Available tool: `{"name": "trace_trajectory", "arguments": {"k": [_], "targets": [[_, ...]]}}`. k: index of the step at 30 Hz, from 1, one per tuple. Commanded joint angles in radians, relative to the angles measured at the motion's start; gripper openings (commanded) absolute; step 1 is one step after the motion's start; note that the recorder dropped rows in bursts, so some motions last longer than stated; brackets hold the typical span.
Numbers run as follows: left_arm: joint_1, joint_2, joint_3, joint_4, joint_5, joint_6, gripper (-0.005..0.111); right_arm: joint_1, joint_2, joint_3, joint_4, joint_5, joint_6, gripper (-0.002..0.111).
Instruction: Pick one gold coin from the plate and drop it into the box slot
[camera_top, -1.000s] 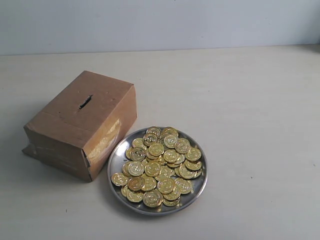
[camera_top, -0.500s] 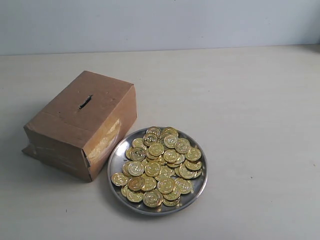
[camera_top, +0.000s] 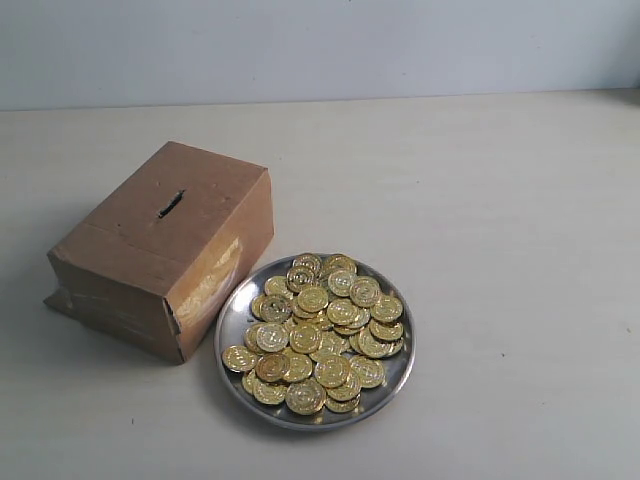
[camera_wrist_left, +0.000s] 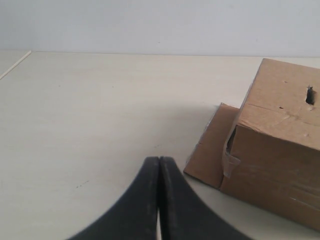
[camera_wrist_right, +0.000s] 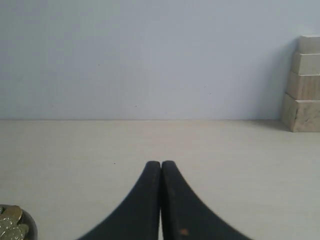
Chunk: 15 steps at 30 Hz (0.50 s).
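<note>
A brown cardboard box (camera_top: 165, 245) sits on the left part of the pale table (camera_top: 500, 200), turned at an angle so that 1 corner points toward the near edge. Its top is face up, with the short dark slot (camera_top: 171, 204) cut into it and nothing over it, so a coin can be dropped in from above. The silver plate (camera_top: 397, 378) lies just beside the box's near right side, its rim at or almost at the cardboard; whether they touch I cannot tell. This keeps the trip from plate to slot short. A loose heap of gold coins (camera_top: 315, 335) fills the plate, many of them overlapping, so a coin at the edge of the heap looks easier to pick singly than 1 buried in the middle. Neither arm shows in the exterior view. The left gripper (camera_wrist_left: 159, 161) has its jaws pressed together on nothing and hangs over bare table, with the box off to 1 side. The right gripper (camera_wrist_right: 161, 164) is likewise pressed together and empty, with only the plate's rim at the corner of its view and a stack of pale wooden blocks (camera_wrist_right: 302, 85) far off by the wall. No coin is picked yet; the task looks to be at its very start.
</note>
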Motion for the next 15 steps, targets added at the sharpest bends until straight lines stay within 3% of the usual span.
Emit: {"name": "trace_trajectory", "arguments": {"k": [1, 6, 11, 15], "targets": [[-0.003, -0.005, 0.003, -0.005, -0.013, -0.003, 0.0, 0.0, -0.005, 0.002, -0.001, -0.019, 0.005, 0.0], [-0.003, -0.005, 0.003, -0.005, -0.013, -0.003, 0.0, 0.0, -0.005, 0.002, 0.005, -0.051, 0.009, 0.0], [-0.003, -0.005, 0.003, -0.005, -0.013, -0.003, 0.0, 0.0, -0.005, 0.002, 0.284, -0.159, 0.242, 0.0], [-0.003, -0.005, 0.003, -0.005, -0.013, -0.003, 0.0, 0.0, -0.005, 0.002, 0.317, -0.252, 0.278, 0.0]]}}
